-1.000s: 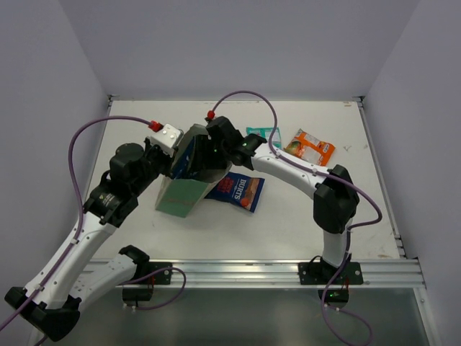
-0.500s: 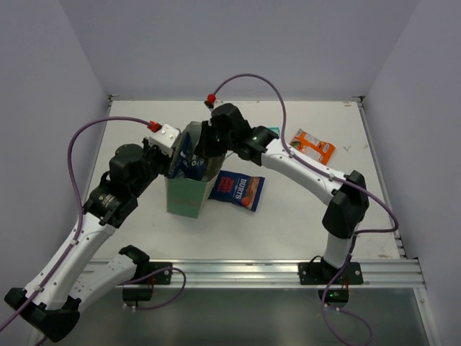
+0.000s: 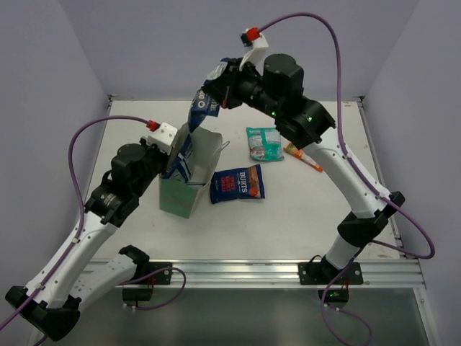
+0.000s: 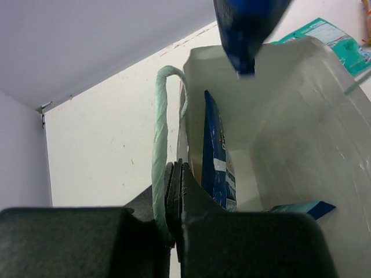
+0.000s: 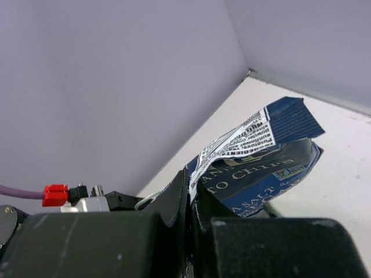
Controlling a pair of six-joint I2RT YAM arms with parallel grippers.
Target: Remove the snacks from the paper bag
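Left arm: is angling forward from its base, elbow bent, wrist low | left gripper (image 3: pixel 176 153): fingers (image 4: pixel 174 188) are pressing together on the paper bag (image 3: pixel 177 199) rim | Right arm: is standing tall, forearm pointing left, wrist high | right gripper (image 3: pixel 220 92): is pinching a blue packet (image 3: pixel 204 101) aloft.

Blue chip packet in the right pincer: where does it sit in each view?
Top external: blue chip packet upper centre, aloft in the right pincer, above the paper bag.
Left wrist: packet at the top edge, hanging over the open bag.
Right wrist: packet centre right, crumpled, clamped in the pincer.
Shared landmark: the paper bag, in top external and left wrist only.
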